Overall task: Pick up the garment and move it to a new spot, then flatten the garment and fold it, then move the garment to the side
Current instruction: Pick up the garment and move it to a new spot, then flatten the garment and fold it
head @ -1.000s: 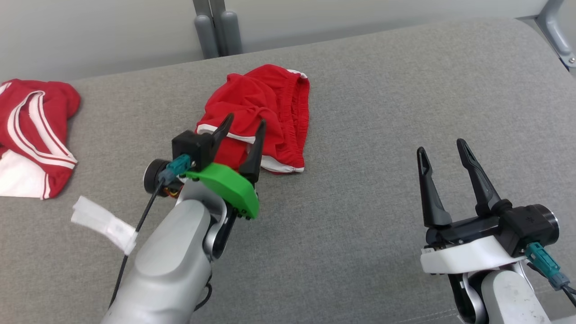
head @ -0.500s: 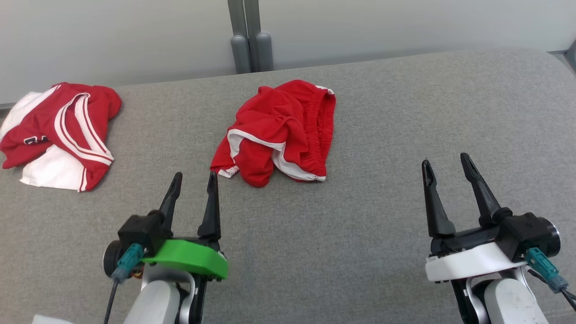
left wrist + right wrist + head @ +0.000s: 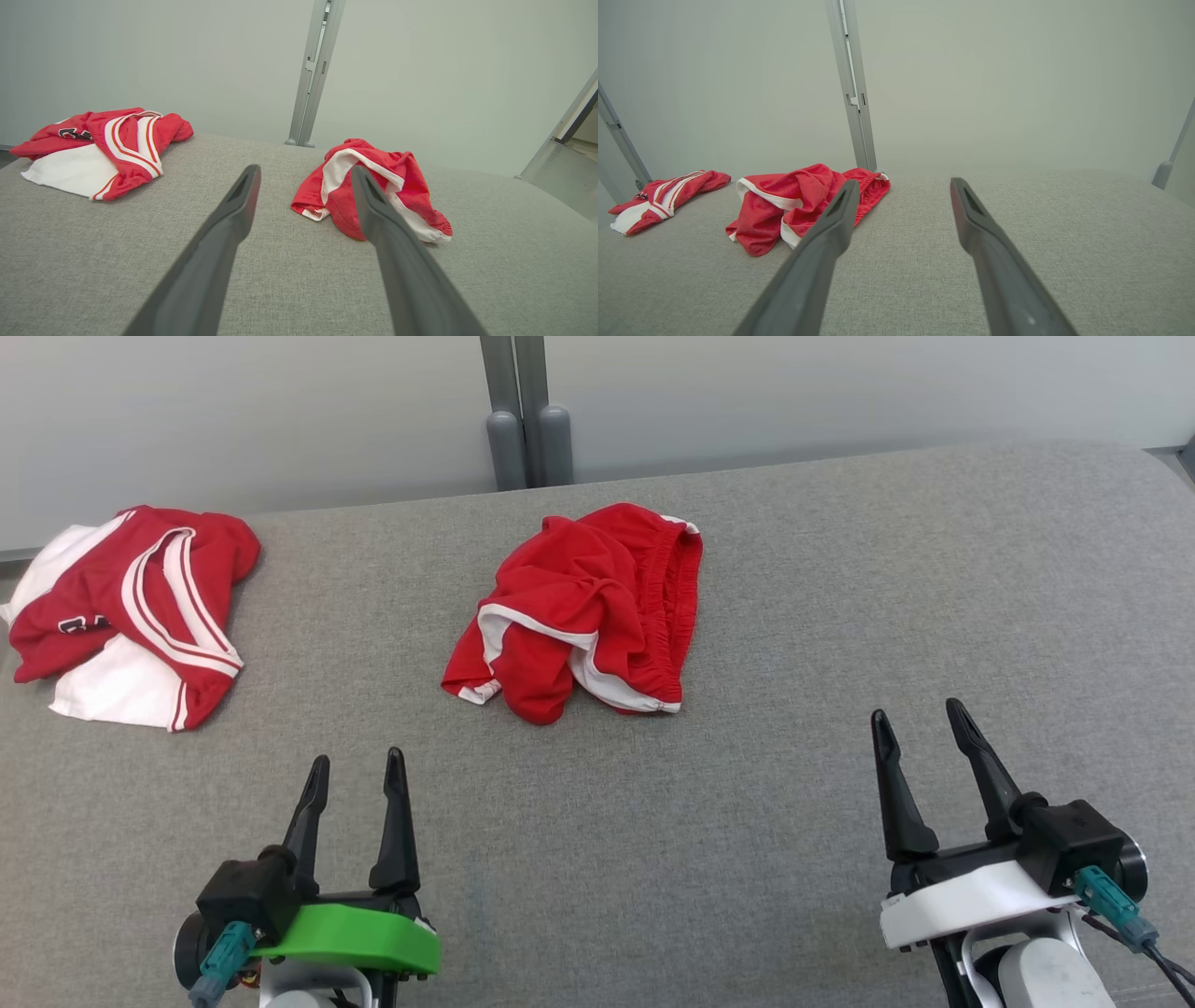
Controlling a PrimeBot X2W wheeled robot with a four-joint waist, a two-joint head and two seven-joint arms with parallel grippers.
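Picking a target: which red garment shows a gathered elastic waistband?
The red shorts in the middle, waistband along their right edge; the red-and-white jersey at far left shows double stripes instead.

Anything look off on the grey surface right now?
Nothing spilled or damaged. The red shorts lie crumpled in the middle of the grey surface, white trim twisted, not flat or folded. A red-and-white jersey is bunched at its far left edge. The left claw and right claw are open, clear of both garments.

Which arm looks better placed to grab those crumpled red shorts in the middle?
Probably the left: the left end effector, open, sits nearer the red shorts, which lie just ahead of it in its wrist view. The right end effector, also open, is farther off.
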